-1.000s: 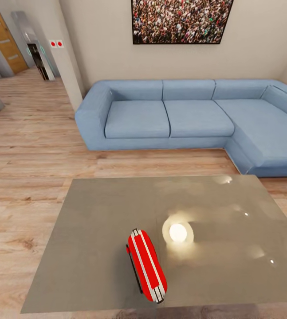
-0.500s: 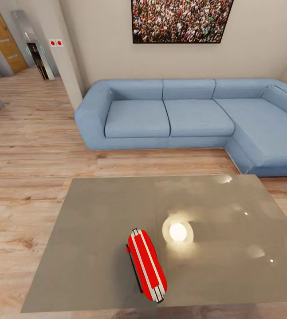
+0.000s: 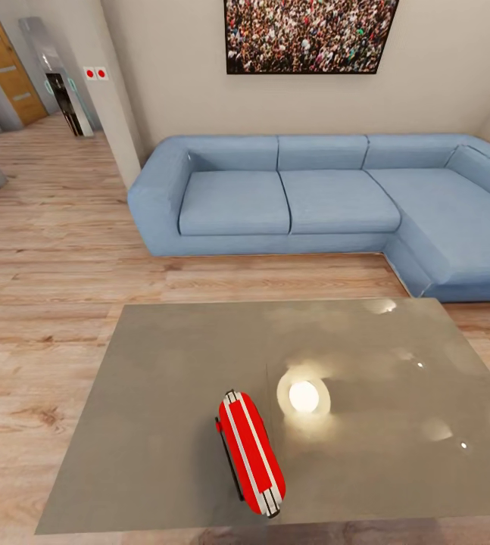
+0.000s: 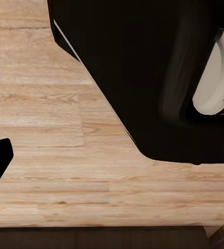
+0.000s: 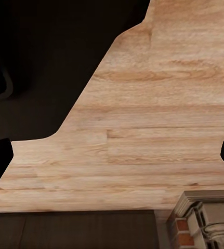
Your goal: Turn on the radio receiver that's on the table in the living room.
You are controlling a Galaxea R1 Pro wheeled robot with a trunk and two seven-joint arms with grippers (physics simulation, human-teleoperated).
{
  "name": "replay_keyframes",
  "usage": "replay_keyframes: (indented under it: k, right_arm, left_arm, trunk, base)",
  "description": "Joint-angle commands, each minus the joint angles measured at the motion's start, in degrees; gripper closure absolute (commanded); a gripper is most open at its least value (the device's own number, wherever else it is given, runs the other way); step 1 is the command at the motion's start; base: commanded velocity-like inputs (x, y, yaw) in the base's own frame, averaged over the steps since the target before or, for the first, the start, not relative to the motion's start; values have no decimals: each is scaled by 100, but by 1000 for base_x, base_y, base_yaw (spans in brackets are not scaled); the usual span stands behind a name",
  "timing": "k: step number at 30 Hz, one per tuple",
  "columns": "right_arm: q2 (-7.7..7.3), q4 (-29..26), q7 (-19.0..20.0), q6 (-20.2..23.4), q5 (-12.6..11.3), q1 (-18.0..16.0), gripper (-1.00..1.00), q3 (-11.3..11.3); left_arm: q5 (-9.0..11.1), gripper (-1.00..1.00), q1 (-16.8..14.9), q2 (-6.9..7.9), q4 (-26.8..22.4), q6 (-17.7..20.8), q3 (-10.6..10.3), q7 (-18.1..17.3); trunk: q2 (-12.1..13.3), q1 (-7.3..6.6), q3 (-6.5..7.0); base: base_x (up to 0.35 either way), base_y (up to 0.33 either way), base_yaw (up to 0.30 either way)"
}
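Radio receiver (image 3: 250, 453) near bench (image 3: 161, 393) front edge; reach down squarely onto it. Jaw state: cannot tell.

A light-blue sofa (image 3: 328, 204) runs along the far wall and turns a corner toward the viewer at the right, standing on a light wood plank floor (image 3: 55, 250). Above it hangs a dark-framed picture (image 3: 309, 36) of a dense crowd, and left of that, on the edge of a wall pier, sits a small white plate with two red dots (image 3: 96, 73). At the far left, past the pier, stand a wooden door (image 3: 2, 60) and a tall grey panel (image 3: 57, 76).
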Motion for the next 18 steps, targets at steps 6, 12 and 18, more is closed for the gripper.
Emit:
replay_keyframes:
  k: [6,12,18]
  right_arm:
    - [-10,-77,-60,-25,25,0,-100,9]
    - [-110,-2144,-20,453,19,5,-100,13]
    - [-433,-3733,4,1555,19,16,-100,-27]
  left_arm:
    - [0,-100,0,-39,-223,-38,-28,-3]
    - [137,-100,0,16,-1606,108,-31,-33]
    - [604,-100,0,184,-3414,1205,-47,-279]
  trunk:
    - [0,0,0]
    - [0,0,0]
    - [0,0,0]
  base:
    - [0,0,0]
    - [0,0,0]
    - [0,0,0]
